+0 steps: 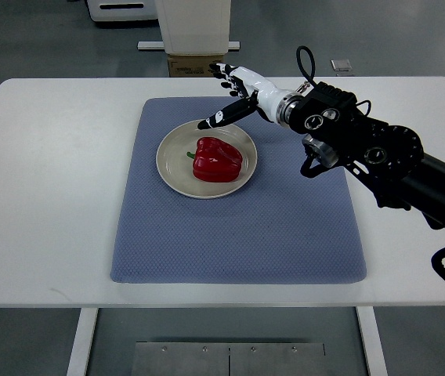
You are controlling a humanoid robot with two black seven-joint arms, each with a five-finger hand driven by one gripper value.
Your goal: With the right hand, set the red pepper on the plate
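A blue-grey textured mat covers the middle of the white table, and on its far half sits a round cream plate with the glossy red bell pepper lying in it. Just beyond the pepper, the black-and-white right hand hovers over the plate's far rim with fingers spread, holding nothing.

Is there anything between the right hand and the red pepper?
No object. In the top view, the right hand, fingers open, hovers over the plate's far rim; only bare plate shows between its lowest fingertip and the red pepper.
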